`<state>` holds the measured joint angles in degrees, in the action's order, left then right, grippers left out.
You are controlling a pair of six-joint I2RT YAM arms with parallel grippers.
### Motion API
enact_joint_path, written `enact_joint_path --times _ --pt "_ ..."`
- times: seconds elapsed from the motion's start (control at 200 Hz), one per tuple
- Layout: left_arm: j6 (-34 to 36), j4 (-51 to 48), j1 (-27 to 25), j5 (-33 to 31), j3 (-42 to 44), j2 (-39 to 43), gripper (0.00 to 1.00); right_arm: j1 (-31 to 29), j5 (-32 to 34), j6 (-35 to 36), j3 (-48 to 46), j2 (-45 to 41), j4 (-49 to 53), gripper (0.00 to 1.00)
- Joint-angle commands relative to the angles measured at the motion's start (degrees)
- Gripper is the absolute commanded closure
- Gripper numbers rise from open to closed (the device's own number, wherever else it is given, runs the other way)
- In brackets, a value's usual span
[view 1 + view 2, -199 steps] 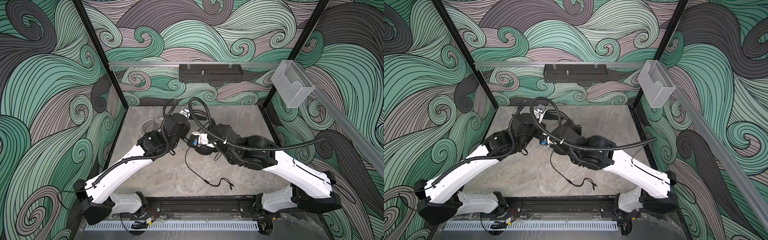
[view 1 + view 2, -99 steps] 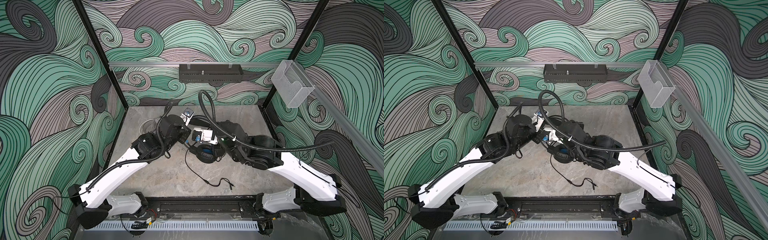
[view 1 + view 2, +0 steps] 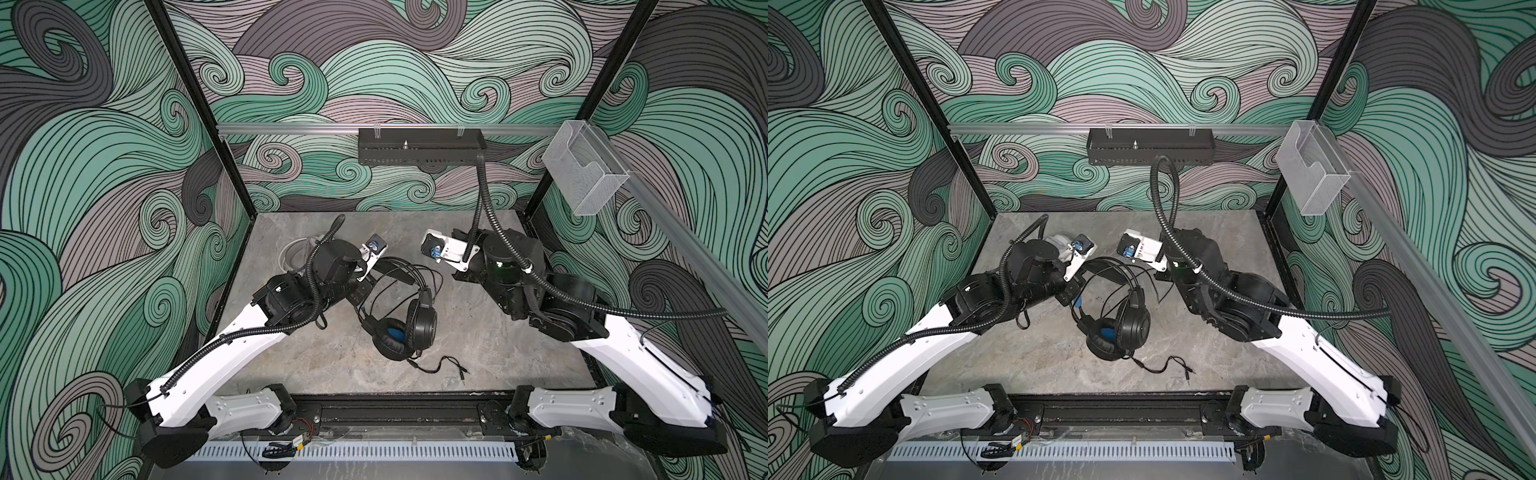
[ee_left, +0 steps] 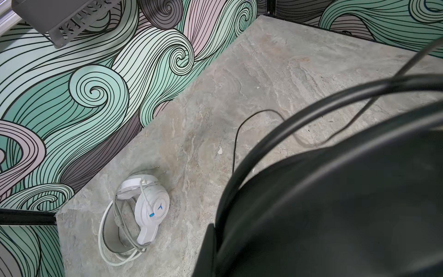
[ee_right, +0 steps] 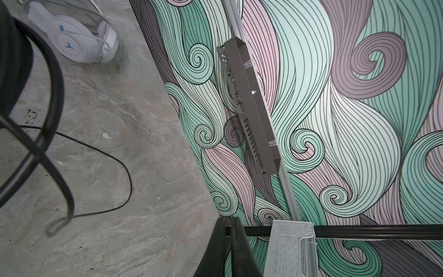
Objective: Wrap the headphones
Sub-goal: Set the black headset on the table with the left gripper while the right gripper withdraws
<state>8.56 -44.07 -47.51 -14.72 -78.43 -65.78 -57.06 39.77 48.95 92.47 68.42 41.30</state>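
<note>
Compared with 1 second ago, the right arm (image 3: 623, 357) is found drawn back to the right side of the table (image 3: 478, 353), and the black headset (image 3: 405, 328) that was covered by both wrists is now exposed at the centre. The left arm (image 3: 249, 345) is shifted only slightly.

The left gripper (image 3: 362, 291) is seen clenched at the top of the black headset's headband, which is formed of 2 thin curved bars over a flat strap. The band is held up while the 2 round cups hang above the table. The cups are padded in matte black, and a blue lining is shown inside the nearer one. The black cable (image 3: 436, 368) is trailed from the cups toward the front edge and is split into 2 short plug ends.

The right gripper (image 5: 229, 221) is seen clenched in the right wrist view, with nothing visible between its dark fingers, and it is kept well apart from the headset.

The white headset (image 4: 148, 208) is laid near the back left corner, with its thin pale cable looped around it. Its glossy plastic cup is marked by a ring of fine slots and small blue accents. The table surface is patterned like grey veined stone.
</note>
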Motion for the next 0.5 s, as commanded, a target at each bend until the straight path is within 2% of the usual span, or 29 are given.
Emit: enact_joint_path --times 0.0,0.1,0.25,0.385,0.45,0.495 --pt "-3.21 1.34 0.31 2.30 -2.47 1.44 1.00 2.37 -3.52 -6.24 -2.19 -1.24 -2.33 0.90" --pt "-3.54 0.54 0.31 2.75 -3.75 1.03 1.00 3.75 -8.71 -10.61 -4.75 -3.88 -2.41 0.84" --pt "-3.37 -2.37 0.31 3.79 -7.27 -0.34 1.00 7.15 -20.13 -16.50 -14.00 -10.83 -6.67 0.57" --pt "-4.31 -5.83 0.31 5.51 -11.39 -1.79 1.00 12.20 -28.07 -24.43 -24.29 -18.62 -11.58 0.42" --pt "-4.97 -7.42 0.31 6.38 -13.55 -2.29 1.00 15.66 -33.98 -28.52 -28.09 -21.85 -13.17 0.32" --pt "-5.27 -8.52 0.31 6.91 -15.08 -2.53 1.00 17.67 -38.68 -30.93 -30.05 -23.07 -14.05 0.29"
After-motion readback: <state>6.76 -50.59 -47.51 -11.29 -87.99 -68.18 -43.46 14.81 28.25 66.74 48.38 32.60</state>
